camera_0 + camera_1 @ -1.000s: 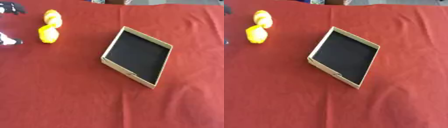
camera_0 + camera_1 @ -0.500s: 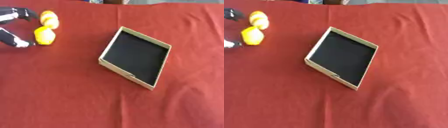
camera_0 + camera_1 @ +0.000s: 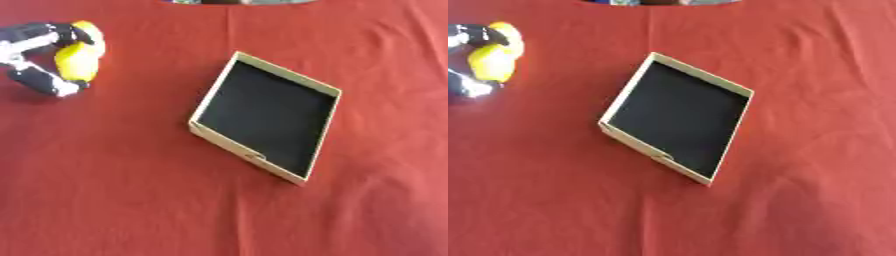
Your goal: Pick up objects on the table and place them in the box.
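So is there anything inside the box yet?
No, the box shows only its bare black bottom, and the yellow object is over at the left with the left hand curled around it.

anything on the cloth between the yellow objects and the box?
Nothing visible. Bare red tablecloth lies between the yellow objects, with the left hand curled around the nearer one, and the box, whose black inside looks empty.

Left hand (image 3: 39,60) has reached in, fingers apparently curled round yellow obj (image 3: 77,59)
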